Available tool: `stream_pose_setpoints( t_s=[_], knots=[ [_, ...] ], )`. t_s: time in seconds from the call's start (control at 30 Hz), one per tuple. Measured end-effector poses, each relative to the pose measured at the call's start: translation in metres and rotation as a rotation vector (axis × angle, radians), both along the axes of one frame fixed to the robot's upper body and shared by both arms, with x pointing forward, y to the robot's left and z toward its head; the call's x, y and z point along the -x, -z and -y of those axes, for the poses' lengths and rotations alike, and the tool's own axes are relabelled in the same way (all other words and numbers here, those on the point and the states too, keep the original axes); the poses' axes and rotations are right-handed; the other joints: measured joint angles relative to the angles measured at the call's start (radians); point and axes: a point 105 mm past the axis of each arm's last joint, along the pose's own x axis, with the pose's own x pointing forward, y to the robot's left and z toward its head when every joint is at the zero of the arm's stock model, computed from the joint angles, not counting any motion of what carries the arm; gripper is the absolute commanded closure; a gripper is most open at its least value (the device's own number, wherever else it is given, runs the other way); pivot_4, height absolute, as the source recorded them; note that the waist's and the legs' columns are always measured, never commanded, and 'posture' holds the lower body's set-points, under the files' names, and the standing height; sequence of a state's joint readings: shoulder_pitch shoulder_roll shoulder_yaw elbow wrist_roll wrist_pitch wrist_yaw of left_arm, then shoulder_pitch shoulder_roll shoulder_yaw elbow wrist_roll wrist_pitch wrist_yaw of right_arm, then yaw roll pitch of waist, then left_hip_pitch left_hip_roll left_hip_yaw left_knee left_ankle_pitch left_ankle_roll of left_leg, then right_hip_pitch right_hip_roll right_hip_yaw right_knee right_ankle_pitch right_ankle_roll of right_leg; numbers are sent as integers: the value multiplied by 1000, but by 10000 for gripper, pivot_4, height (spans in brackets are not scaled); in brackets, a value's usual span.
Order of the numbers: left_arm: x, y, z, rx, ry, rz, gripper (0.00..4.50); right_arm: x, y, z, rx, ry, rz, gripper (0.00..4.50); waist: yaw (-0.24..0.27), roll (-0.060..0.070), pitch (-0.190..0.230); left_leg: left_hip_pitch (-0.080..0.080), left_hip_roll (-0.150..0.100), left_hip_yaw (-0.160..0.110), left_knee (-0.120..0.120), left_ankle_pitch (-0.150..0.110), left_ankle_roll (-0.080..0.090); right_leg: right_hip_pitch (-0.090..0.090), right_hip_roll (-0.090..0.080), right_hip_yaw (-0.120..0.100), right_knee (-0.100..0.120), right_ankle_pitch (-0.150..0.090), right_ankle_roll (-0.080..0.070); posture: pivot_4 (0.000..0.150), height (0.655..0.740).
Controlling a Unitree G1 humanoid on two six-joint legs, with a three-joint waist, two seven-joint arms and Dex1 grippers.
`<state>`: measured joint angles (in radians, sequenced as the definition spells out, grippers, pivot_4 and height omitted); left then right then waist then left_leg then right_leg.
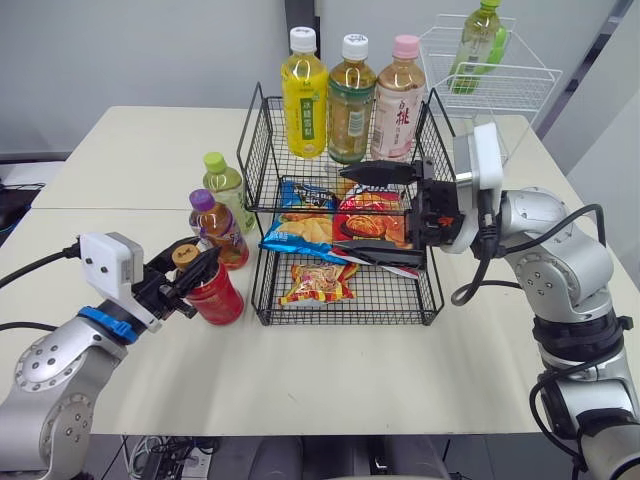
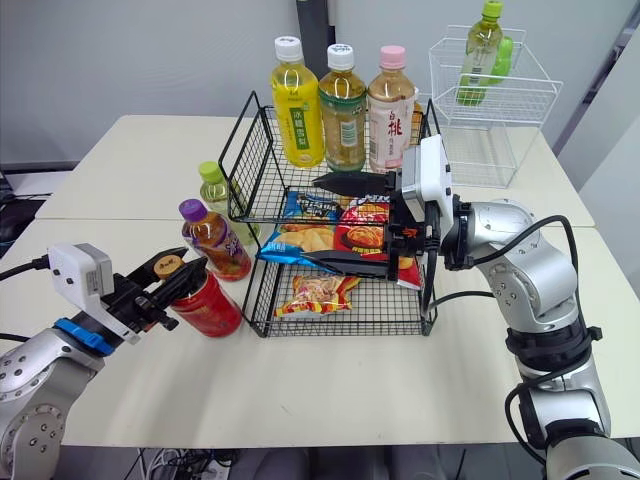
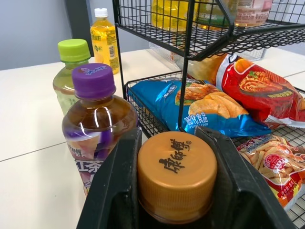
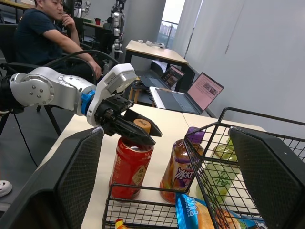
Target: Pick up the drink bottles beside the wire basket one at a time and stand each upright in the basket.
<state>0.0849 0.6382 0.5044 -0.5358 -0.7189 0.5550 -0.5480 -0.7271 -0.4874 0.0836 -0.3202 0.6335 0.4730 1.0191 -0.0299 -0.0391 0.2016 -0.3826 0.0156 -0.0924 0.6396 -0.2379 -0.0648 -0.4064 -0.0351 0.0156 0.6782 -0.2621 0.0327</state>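
A red bottle (image 1: pixel 217 297) with an orange cap (image 3: pixel 176 174) stands on the table just left of the black wire basket (image 1: pixel 252 150). My left gripper (image 1: pixel 192 262) is shut on that cap, one finger on each side. Behind it stand a purple-capped tea bottle (image 1: pixel 215 228) and a green-capped bottle (image 1: pixel 225 185). Upright on the basket's top tier are a yellow bottle (image 1: pixel 304 95), a green-labelled bottle (image 1: pixel 350 100) and a pink-capped bottle (image 1: pixel 398 100). My right gripper (image 1: pixel 375 213) hangs wide open in front of the basket's right half, holding nothing.
Snack bags lie in the lower tiers: a blue chip bag (image 1: pixel 300 232), a red bag (image 1: pixel 370 225) and a small bag (image 1: pixel 315 285) at the bottom. A white wire basket (image 1: pixel 520 90) holding a green bottle (image 1: pixel 480 45) stands at the back right. A person (image 4: pixel 43 38) sits beyond the table.
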Motion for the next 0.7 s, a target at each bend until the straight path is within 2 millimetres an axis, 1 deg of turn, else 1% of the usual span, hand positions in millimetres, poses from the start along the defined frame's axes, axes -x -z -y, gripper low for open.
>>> stream_pose_setpoints(
  t_s=[0.07,0.13,0.2,0.27,0.33,0.43,0.47,0.57,0.7],
  knots=[
    [0,-10,-3,-1,8,4,31317,-2,0,0,-6,4,0,0,0,0,0,-1,0,0,0,0,0,0,0,0,0,0,0,1500,7400],
    [1,-31,-7,-5,28,27,31317,-4,0,-1,-15,11,9,0,0,-1,1,-2,0,-1,0,0,0,-1,0,-1,-1,0,0,1500,7400],
    [2,-58,-9,11,66,48,31317,-5,-1,-2,-31,17,19,0,0,-1,2,-2,0,-2,0,0,0,-1,0,-2,-1,0,0,1500,7400],
    [5,-90,-10,13,108,76,31317,-7,-2,-3,-49,29,29,0,0,-1,2,-2,0,-3,0,0,0,-1,0,-2,-1,0,0,1500,7400],
    [10,-118,-13,5,132,108,31317,-9,-3,-4,-60,41,36,0,-2,0,2,-2,-1,-1,-2,0,0,-1,0,-1,-3,0,0,1500,7400],
    [10,-140,-16,39,165,106,31317,-12,-4,-4,-80,60,40,0,-3,0,3,-1,-1,-1,-5,0,0,-1,0,-1,-3,0,0,1500,7400],
    [9,-144,-18,50,167,106,31317,-12,-5,-4,-85,62,41,0,-3,1,3,-1,-1,-1,-5,0,0,-1,0,-1,-3,0,0,1500,7400],
    [4,-167,-21,65,185,125,31317,-15,-6,-2,-99,92,53,0,-2,0,3,-2,0,-2,-7,0,0,-3,1,-2,-3,0,0,1500,7400],
    [1,-201,-12,79,262,201,31317,-21,-6,3,-119,168,65,0,1,0,3,-3,-1,-2,-9,0,0,-3,0,-2,-5,0,0,1500,7400]
  ],
)
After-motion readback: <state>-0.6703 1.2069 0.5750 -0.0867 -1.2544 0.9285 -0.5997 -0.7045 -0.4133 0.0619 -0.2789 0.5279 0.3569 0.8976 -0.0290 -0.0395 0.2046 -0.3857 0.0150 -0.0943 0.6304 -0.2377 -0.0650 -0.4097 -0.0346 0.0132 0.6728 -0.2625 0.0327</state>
